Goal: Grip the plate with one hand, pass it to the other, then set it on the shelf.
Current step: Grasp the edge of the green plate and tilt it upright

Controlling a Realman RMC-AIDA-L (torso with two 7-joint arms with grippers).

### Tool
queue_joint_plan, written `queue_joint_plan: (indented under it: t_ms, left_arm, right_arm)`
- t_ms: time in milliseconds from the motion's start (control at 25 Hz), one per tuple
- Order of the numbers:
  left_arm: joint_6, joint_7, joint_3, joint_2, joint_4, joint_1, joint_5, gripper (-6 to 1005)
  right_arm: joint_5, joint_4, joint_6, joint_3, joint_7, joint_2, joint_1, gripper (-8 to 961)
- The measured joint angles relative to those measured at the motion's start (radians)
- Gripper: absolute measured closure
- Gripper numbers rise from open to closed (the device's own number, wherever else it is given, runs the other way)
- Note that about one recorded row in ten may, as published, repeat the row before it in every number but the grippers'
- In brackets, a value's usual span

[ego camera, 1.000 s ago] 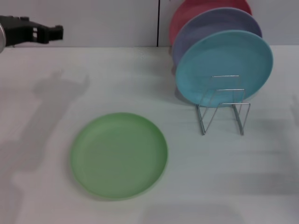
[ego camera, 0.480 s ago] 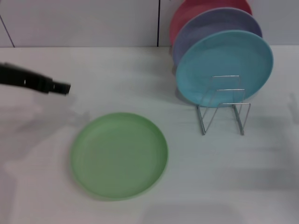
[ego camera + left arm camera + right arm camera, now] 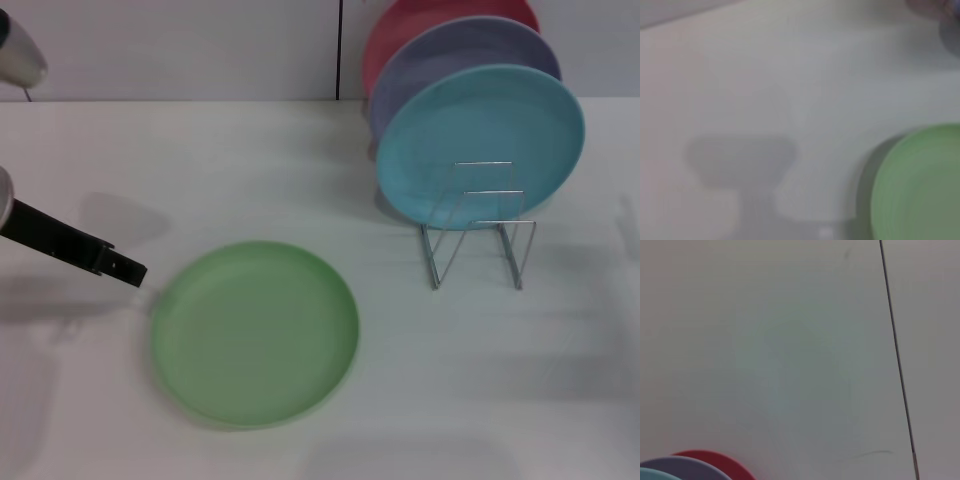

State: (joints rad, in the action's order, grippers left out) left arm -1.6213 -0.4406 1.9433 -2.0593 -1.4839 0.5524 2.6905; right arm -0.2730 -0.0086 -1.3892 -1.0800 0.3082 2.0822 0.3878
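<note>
while flat, round matte plate point(image 3: 255, 333) nears left claw point(image 3: 128, 270).

the left gripper point(image 3: 128, 270) is brought down from the far upper left of the head view, past mid-height half a second ago, to a spot just beside the left rim of the plate point(image 3: 255, 333). contact cannot be judged, and its finger state is possibly hidden by the angle.

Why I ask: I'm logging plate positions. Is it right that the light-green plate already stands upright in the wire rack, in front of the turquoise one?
Not quite. The head view shows the light-green plate lying flat on the table, left of the wire rack. The turquoise plate is the front one there.
</note>
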Motion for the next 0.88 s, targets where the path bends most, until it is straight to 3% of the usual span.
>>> queue_joint_plan:
  t_ms: [880]
  left_arm:
    - [0.121, -0.009, -0.058, -0.005, 0.209, 0.036, -0.040, 175]
  right_arm:
    - [0.000, -0.010, 0.024, 0.000, 0.000, 0.001, 0.007, 350]
